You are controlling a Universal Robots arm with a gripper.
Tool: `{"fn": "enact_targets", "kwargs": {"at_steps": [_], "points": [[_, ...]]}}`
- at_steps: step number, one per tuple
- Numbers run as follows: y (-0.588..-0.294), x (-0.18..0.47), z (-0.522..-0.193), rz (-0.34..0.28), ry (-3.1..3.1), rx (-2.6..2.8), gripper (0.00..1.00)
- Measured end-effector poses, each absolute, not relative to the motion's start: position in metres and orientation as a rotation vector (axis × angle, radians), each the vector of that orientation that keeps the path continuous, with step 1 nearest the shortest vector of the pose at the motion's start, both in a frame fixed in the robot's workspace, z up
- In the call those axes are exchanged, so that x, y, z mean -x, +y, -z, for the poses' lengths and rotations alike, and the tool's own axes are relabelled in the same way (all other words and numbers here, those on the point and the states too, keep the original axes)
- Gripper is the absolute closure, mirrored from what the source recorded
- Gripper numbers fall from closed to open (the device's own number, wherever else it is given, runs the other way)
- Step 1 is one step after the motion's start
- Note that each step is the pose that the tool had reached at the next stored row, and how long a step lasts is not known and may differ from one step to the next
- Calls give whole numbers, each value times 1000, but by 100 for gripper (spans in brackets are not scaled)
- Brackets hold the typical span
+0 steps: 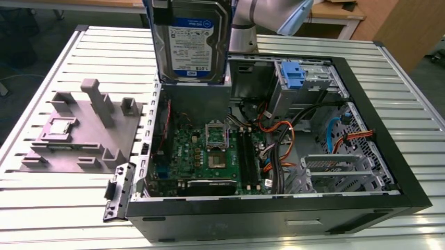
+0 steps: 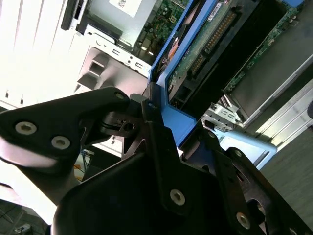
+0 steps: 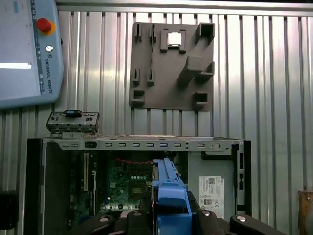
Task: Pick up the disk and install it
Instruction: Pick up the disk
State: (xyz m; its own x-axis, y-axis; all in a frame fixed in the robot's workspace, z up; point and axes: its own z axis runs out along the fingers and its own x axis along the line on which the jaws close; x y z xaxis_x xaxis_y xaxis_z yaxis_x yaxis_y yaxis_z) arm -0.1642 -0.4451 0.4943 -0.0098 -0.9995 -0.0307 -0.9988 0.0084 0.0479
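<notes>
While the disk (image 1: pixel 191 44) hangs upright over the open computer case (image 1: pixel 278 211), label facing the exterior view, you have your gripper (image 3: pixel 170 210) clamped on its blue rail; a grey parts tray (image 1: pixel 76 130) lies beside the case.

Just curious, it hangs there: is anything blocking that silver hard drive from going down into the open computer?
Nothing visible does. The gripper holds the silver-grey hard drive with blue plastic rails upright above the open black computer case. Orange cables lie inside beside the metal cages.
</notes>
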Motion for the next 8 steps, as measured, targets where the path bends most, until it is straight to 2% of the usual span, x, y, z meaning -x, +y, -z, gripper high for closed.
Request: {"fn": "enact_targets", "kwargs": {"at_steps": [8], "points": [[-448, 136, -493, 87, -2222, -2202, 63]]}}
